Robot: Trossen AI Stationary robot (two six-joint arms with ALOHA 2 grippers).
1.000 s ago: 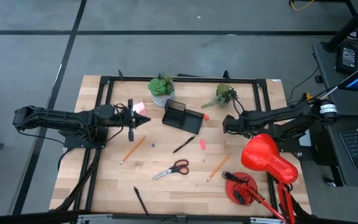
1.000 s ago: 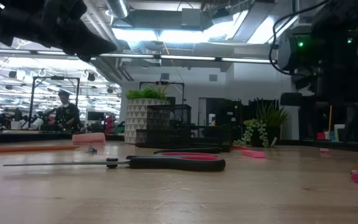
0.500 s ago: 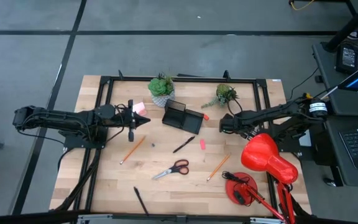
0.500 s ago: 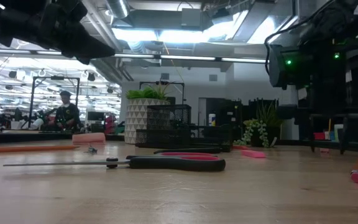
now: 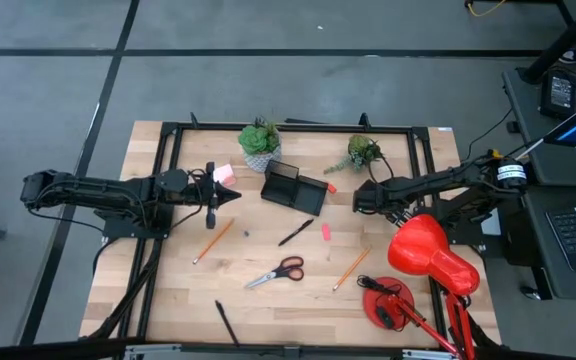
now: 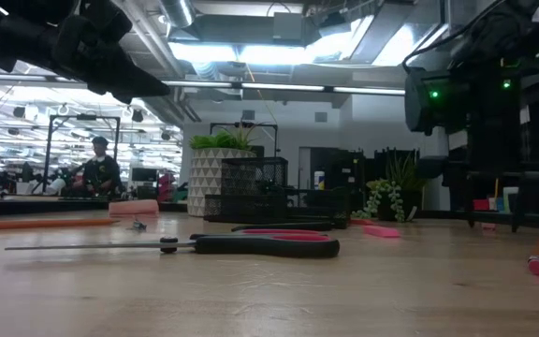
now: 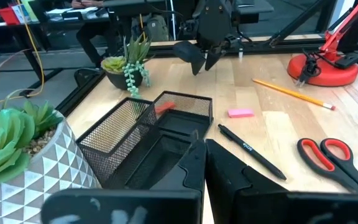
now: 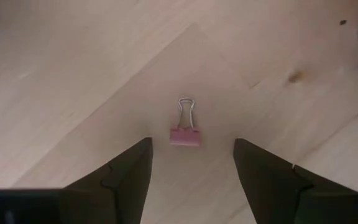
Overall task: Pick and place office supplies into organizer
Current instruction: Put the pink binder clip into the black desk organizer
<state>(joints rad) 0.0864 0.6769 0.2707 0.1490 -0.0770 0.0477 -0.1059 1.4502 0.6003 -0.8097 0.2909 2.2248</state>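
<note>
A small pink binder clip (image 8: 184, 136) lies flat on the wood. My right gripper (image 8: 191, 144) points down over it, open, one finger on either side and touching nothing; it stands right of the black mesh organizer (image 5: 293, 187). My left gripper (image 5: 230, 196) hovers shut and roughly level at the table's left, pointing at the organizer (image 7: 148, 130). Lying loose are red-handled scissors (image 5: 276, 272), two pencils (image 5: 212, 241) (image 5: 351, 268), two black pens (image 5: 295, 232) (image 5: 226, 322), a pink eraser (image 5: 325, 231), an orange-red eraser (image 5: 330, 188) and a pink sticky pad (image 5: 224, 173).
Two potted plants (image 5: 260, 143) (image 5: 362, 152) stand behind the organizer along the far edge. A red desk lamp (image 5: 423, 260) takes up the near right corner, close to my right arm. A black pen lies between the scissors and the organizer.
My right gripper has come down toward the table and a little toward the organizer, rolling about its own axis, and its open fingers now stand low on either side of the binder clip. Nothing on the table has moved.
</note>
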